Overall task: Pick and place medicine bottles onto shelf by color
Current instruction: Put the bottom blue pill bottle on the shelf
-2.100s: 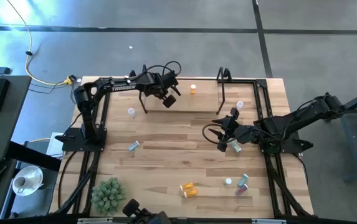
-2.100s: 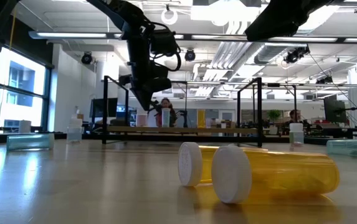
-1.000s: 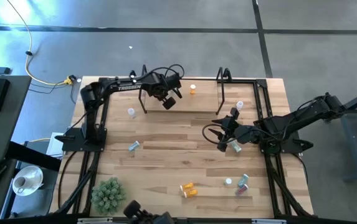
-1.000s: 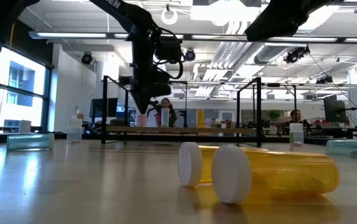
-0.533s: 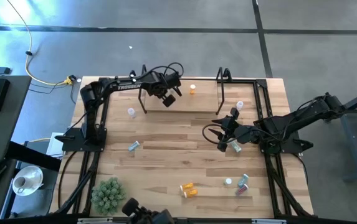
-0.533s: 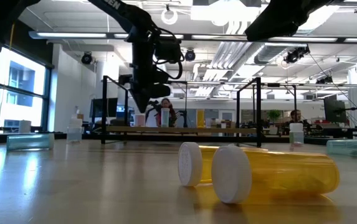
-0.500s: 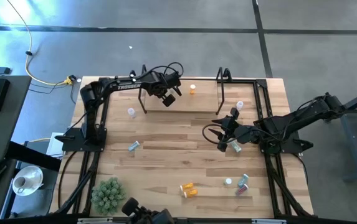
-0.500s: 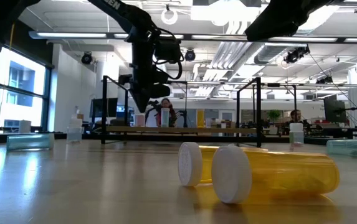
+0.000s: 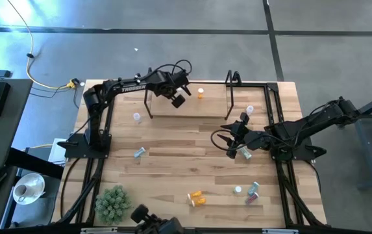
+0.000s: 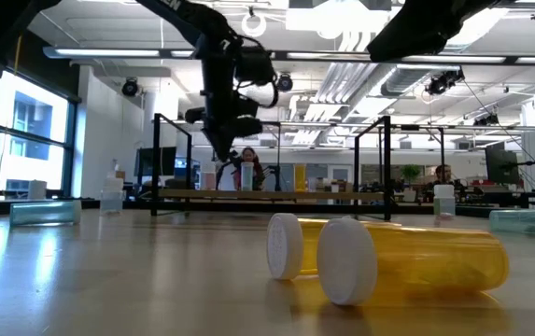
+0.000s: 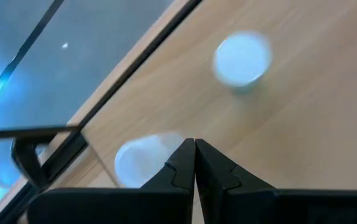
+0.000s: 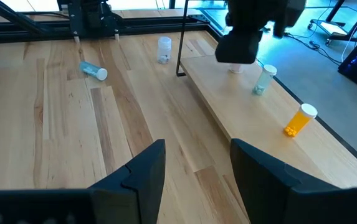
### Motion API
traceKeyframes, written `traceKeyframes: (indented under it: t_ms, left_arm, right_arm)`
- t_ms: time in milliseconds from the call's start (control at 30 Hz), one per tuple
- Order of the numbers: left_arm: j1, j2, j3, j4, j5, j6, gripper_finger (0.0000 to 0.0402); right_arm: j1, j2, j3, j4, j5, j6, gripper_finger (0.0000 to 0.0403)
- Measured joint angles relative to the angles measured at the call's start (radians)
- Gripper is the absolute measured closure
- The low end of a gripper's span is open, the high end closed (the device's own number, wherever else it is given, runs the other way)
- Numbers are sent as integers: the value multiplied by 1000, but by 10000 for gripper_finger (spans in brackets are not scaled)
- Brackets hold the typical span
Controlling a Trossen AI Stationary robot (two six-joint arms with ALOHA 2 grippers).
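hovering over the shelf (image 9: pixel 192 107), left claw (image 9: pixel 178 101) pressed together, right claw (image 9: pixel 232 147) spread, lettering unreadable

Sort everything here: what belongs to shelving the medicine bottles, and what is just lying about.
Belongs to the job:
shelf
orange bottle standing on it
orange pair lying together
teal bottle lying down
clear bottle upright
bottle cluster
left gripper, shut, over the shelf
right gripper, open, idle

Just lying about:
plant ball
yellow cable
cup beside the table
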Motion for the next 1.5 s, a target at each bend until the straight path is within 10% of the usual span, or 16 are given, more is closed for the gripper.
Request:
traceKeyframes:
  t_ms: [567, 1500]
  left_arm:
    - [-158, -117, 234, -147, 11, 25, 401]
    - [-545, -386, -506, 679, 253, -8, 401]
  right_arm:
    - [3, 0, 0, -15, -85, -10, 231]
    - [214, -67, 3, -100, -116, 210, 231]
